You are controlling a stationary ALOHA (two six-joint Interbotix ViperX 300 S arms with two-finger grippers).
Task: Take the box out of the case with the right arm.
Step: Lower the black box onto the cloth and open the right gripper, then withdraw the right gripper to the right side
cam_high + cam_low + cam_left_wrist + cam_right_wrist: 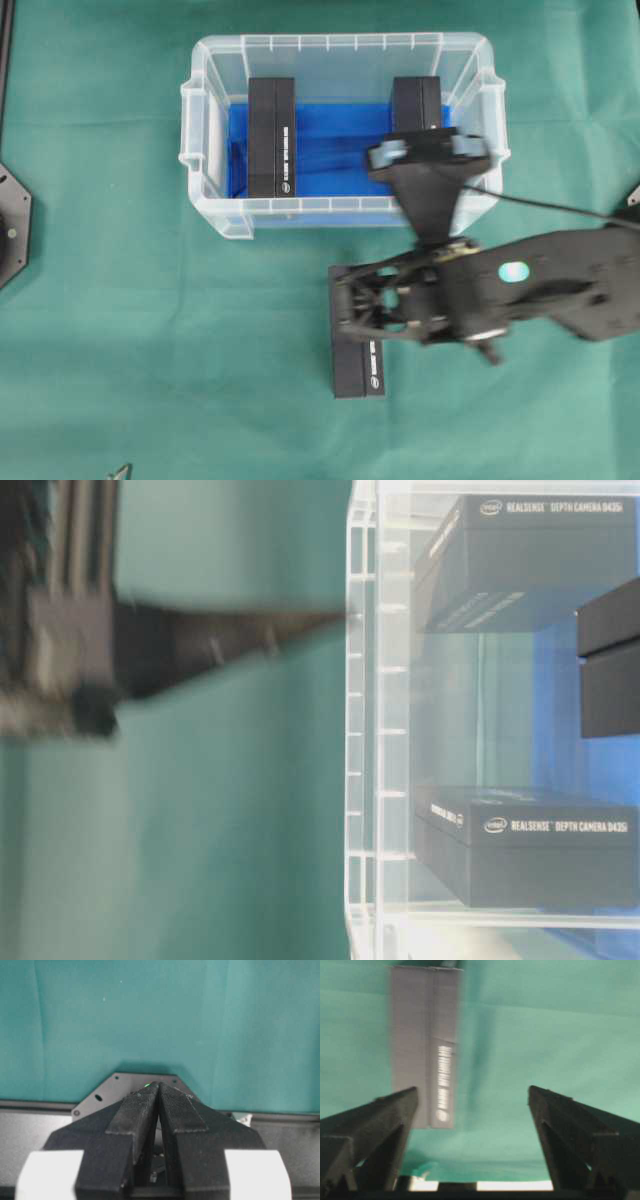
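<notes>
The clear case (205,150) with a blue bottom stands at the back of the green cloth. Two black boxes lie in it, one at the left (272,135) and one at the right (417,103). Another black box (358,375) lies flat on the cloth in front of the case, outside it. My all-black right gripper (340,303) hovers over this box's far end, open, nothing between its fingers. In the right wrist view the box (425,1050) lies ahead beside the left finger of the right gripper (472,1090). My left gripper (159,1085) is shut and empty.
The right arm's wrist part (430,160) overhangs the case's front right corner, and a cable (560,205) runs off to the right. A dark mount plate (12,225) sits at the left edge. Seen side-on, the case wall (365,730) stands beside bare green cloth.
</notes>
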